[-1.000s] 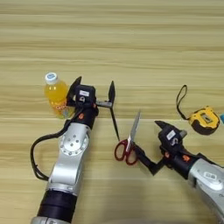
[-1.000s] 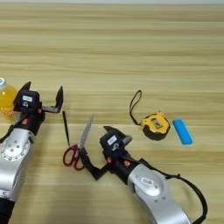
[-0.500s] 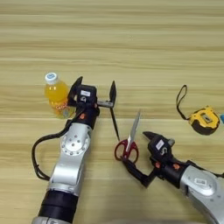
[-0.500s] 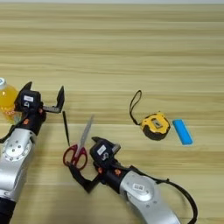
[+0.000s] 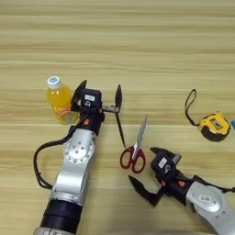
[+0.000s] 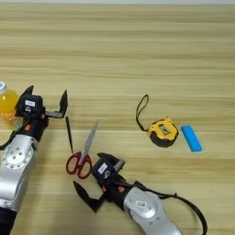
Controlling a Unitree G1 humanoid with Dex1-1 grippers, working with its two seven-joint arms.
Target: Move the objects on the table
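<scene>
Wooden tabletop (image 5: 137, 41) seen from above, with the scissors (image 5: 135, 149) taken as landmark: they lie flat near the middle of the near half, red handles toward the robot, steel blades closed and pointing away and slightly right. Left tool (image 5: 100, 96): up and left of the scissors, fingers spread wide apart and holding nothing; one finger (image 5: 118, 97) stands just beyond the blade tips, the other lies beside the bottle. A thin black rod (image 5: 120, 129), separate from this tool, lies on the table pointing toward the handles, ending just left of them. Bottle (image 5: 58, 100): upright, orange juice with a white cap, well left of the scissors and just beside the left tool's outer finger; contact between the two cannot be told. Right tool (image 5: 146, 172): just below and right of the handles, fingers apart, empty; its upper finger lies close to the right handle loop without visibly touching it, its lower finger (image 5: 142, 190) reaches out to the left below the handles. Tape measure (image 5: 214, 126): yellow and black, well right of the scissors, roughly level with the blade tips, its black wrist strap (image 5: 189, 104) looped away from the robot. Blue bar (image 6: 191, 138): a small flat piece lying just right of the tape measure, apart from it.
</scene>
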